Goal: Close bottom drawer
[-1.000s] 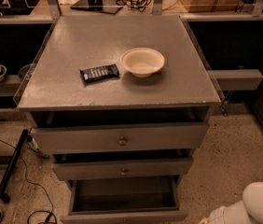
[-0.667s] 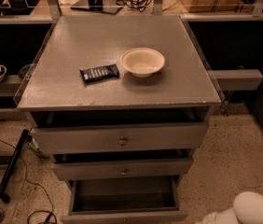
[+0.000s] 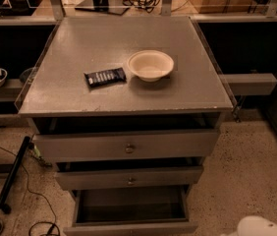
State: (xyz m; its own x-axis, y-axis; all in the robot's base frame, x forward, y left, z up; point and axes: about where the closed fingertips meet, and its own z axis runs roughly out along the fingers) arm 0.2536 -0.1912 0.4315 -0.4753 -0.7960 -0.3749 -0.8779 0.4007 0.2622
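The grey cabinet (image 3: 128, 102) stands in the middle of the camera view. Its bottom drawer (image 3: 128, 227) is pulled out the furthest of the three, towards me. Its shallow inside (image 3: 128, 205) looks empty, and its plain flat front runs along the lower edge of the view. My gripper is out of view. Only a white rounded part of my arm (image 3: 266, 227) shows at the bottom right corner, to the right of the drawer front and apart from it.
The top drawer (image 3: 128, 146) and middle drawer (image 3: 131, 179), each with a knob, stand slightly out. A cream bowl (image 3: 150, 64) and a dark packet (image 3: 105, 77) lie on the cabinet top. A black pole and cables (image 3: 13, 173) lie on the floor at left. A grey shelf (image 3: 249, 82) juts out at right.
The white part of my arm at the bottom right has sunk lower in the view. The drawers, bowl and packet have not moved.
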